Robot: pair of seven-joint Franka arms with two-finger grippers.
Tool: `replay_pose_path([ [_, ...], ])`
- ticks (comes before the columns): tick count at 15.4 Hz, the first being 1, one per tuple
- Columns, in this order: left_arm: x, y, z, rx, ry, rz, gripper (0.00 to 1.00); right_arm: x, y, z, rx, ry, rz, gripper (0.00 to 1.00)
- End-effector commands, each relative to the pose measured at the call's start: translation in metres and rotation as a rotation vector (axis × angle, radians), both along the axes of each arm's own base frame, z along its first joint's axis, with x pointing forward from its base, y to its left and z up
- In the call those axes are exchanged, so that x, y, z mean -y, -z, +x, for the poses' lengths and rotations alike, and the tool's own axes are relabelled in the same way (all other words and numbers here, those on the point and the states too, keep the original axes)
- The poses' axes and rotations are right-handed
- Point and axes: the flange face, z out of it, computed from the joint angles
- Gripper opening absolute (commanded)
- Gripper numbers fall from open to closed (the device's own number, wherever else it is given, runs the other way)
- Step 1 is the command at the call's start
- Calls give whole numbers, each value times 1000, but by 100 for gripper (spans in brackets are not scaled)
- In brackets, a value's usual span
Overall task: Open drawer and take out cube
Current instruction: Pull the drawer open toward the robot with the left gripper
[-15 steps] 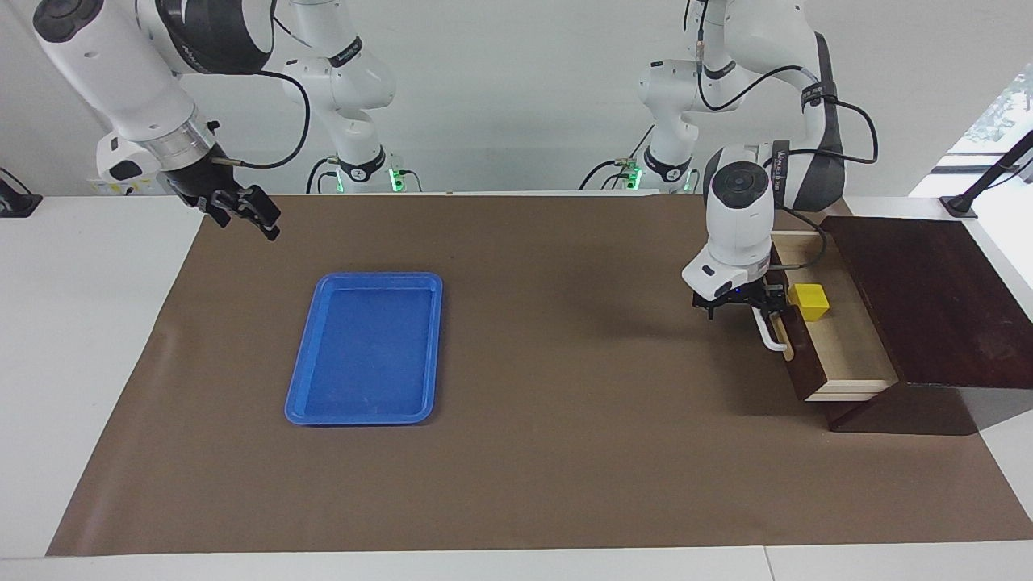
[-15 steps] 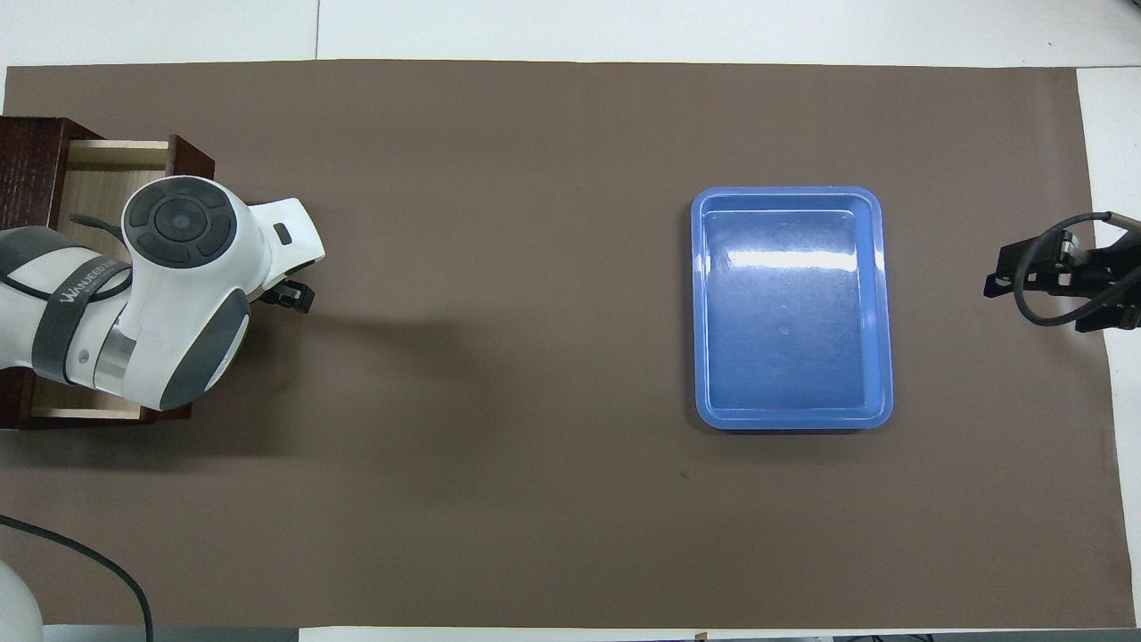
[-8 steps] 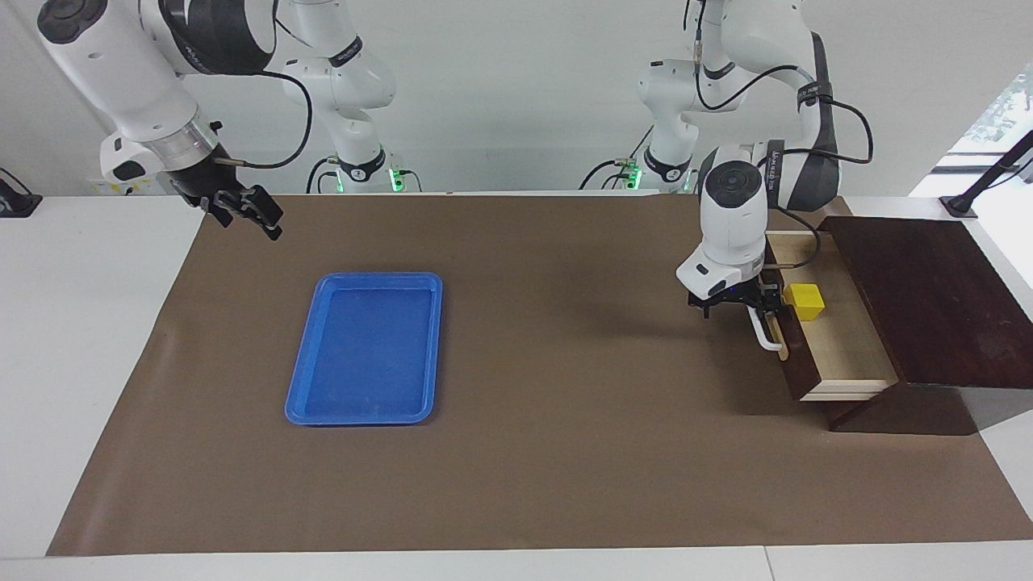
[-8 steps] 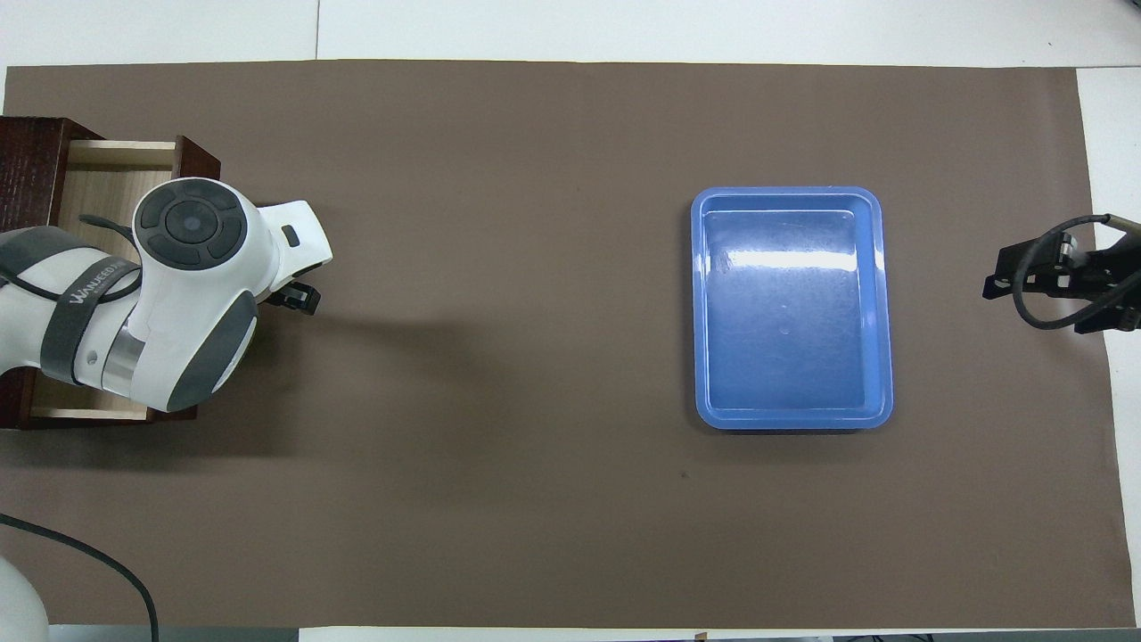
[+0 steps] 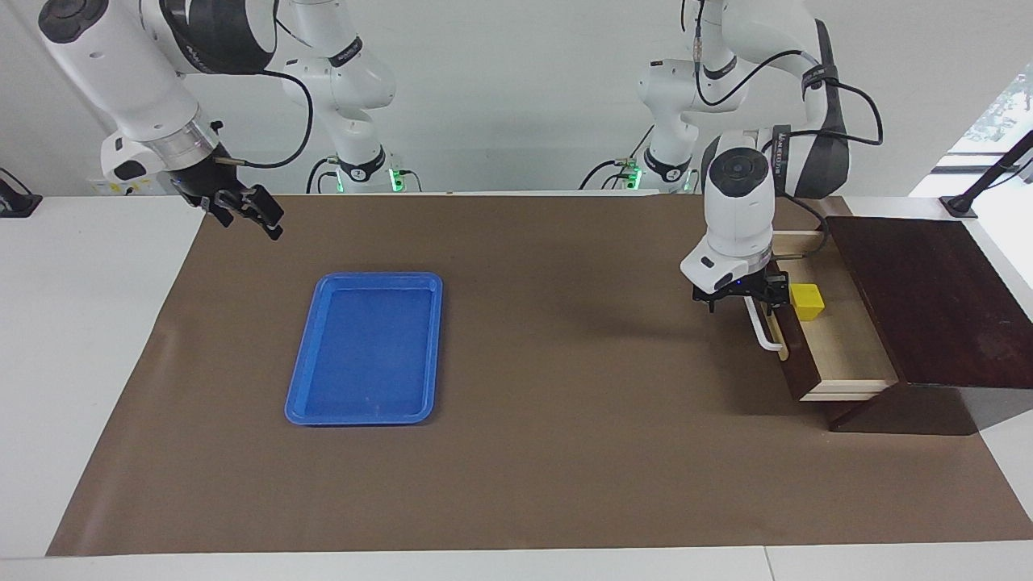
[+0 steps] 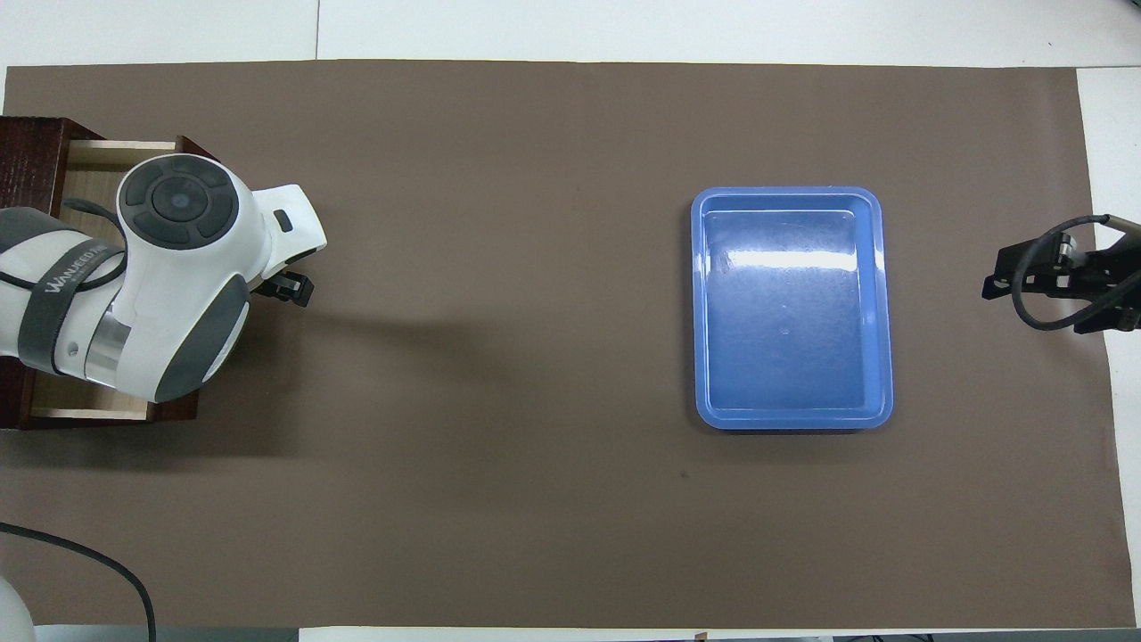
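Brown mat (image 5: 516,452) covers the table. Dark wooden box (image 5: 928,298) sits at the left arm's end; its drawer (image 5: 839,355) stands pulled out. Blue tray (image 5: 367,347) lies toward the right arm's end. Left gripper (image 5: 741,297) hangs with jaws apart over the drawer's white handle (image 5: 765,331), holding nothing. Right gripper (image 5: 257,216) waits, released, over the mat's edge at its own end. Yellow cube (image 5: 807,301) rests in the drawer, just beside the front panel.

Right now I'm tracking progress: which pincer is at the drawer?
The left pincer, over the open drawer's white handle; the right pincer waits apart.
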Motion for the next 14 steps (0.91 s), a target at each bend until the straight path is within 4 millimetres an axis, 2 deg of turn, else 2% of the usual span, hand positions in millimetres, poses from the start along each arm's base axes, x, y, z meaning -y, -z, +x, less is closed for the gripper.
replay_pose_path([
  [1, 0, -39, 1, -10, -69, -71, 100, -4, 0, -6, 13, 22, 13, 100],
  [3, -10, -59, -2, -9, -127, -106, 100, -4, -1, -5, 16, 22, 13, 100],
  [6, -47, -90, 3, 52, -343, -218, 100, -5, -1, -6, 15, 20, 13, 100],
  [8, -73, -101, 6, 64, -459, -243, 100, -5, -1, -5, 16, 20, 13, 100],
  [11, -104, -106, 10, 77, -560, -246, 100, -5, -1, -5, 16, 19, 13, 100],
  [14, -122, -103, 10, 122, -786, -247, 100, -5, -1, -5, 15, 22, 13, 100],
])
